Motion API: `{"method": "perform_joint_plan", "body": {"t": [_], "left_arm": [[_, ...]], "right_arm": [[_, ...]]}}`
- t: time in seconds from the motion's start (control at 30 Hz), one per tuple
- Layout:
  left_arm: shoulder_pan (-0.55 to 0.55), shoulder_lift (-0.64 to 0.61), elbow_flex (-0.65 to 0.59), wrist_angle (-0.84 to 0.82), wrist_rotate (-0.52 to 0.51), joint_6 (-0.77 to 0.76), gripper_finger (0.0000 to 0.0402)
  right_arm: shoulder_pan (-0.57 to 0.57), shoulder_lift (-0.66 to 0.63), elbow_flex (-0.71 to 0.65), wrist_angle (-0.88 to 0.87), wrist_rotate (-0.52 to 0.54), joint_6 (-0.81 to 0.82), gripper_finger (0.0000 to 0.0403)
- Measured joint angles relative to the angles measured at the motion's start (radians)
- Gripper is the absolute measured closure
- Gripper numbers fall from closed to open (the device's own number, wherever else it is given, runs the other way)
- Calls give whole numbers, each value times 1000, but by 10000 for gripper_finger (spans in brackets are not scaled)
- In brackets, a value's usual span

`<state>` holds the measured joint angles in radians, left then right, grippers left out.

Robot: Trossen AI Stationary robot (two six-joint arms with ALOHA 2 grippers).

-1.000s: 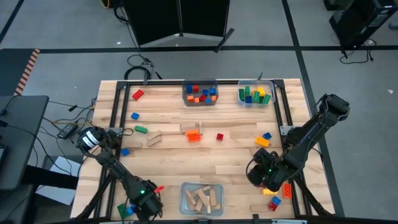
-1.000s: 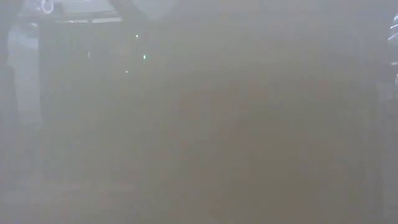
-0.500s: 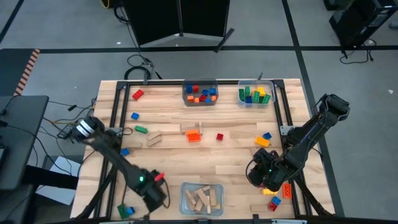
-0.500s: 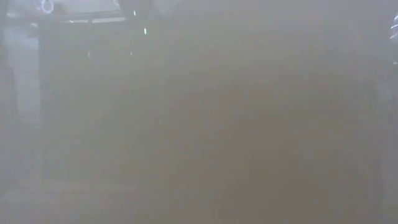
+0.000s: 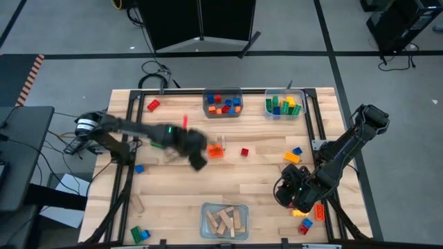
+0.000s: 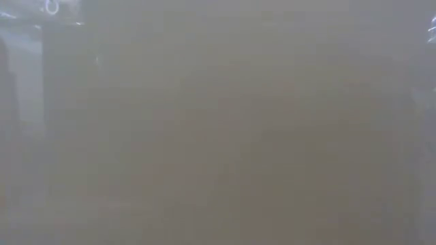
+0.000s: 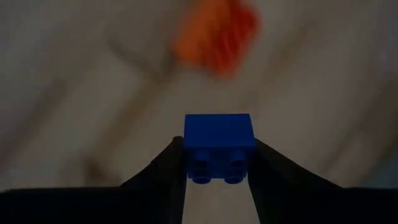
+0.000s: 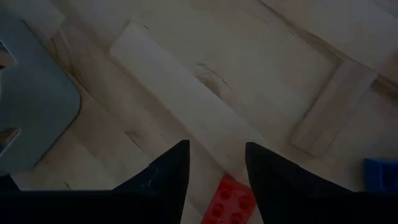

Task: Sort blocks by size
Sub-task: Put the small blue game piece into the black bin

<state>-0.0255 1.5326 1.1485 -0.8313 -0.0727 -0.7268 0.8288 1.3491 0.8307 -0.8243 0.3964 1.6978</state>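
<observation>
Blue plastic fills the near part of the left wrist view: a small blue brick (image 7: 219, 148) sits clamped between the two dark fingers (image 7: 163, 175) of the left tool (image 7: 219, 177), studs facing the camera; just beyond it an orange brick (image 7: 214, 34) lies blurred on the tabletop (image 7: 74, 93). From above, the left tool (image 5: 196, 158) hangs over the middle of the tabletop (image 5: 263, 187), beside that orange brick (image 5: 216, 150); a small red brick (image 5: 244, 152) lies near it. At the near edge a clear bin (image 5: 224, 221) holds tan wooden blocks; the right tool (image 5: 294, 197) rests low near the right corner, fingers (image 8: 168, 171) parted with nothing between them, a red brick (image 8: 229, 200) on the wood beneath. Farther off, two bins at the far edge hold coloured bricks: one (image 5: 222, 104) red, orange and blue, the other (image 5: 284, 105) mostly green. Haze hides everything in the low view.
</observation>
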Motion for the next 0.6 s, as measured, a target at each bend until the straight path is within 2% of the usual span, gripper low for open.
{"method": "perform_joint_plan", "body": {"t": [0.13, 0.3, 0.43, 0.6], "left_arm": [[219, 43, 72, 127, 32, 190, 262], [414, 165, 268, 148, 56, 402, 262], [508, 327, 474, 109, 129, 542, 262], [563, 546, 725, -2, 140, 626, 259]], "right_arm": [[-7, 0, 0, -18, -1, 7, 233], [-47, -8, 0, -69, -1, 54, 233], [-90, -20, 0, -109, -2, 98, 233], [-140, -22, 0, -117, -4, 133, 233]]}}
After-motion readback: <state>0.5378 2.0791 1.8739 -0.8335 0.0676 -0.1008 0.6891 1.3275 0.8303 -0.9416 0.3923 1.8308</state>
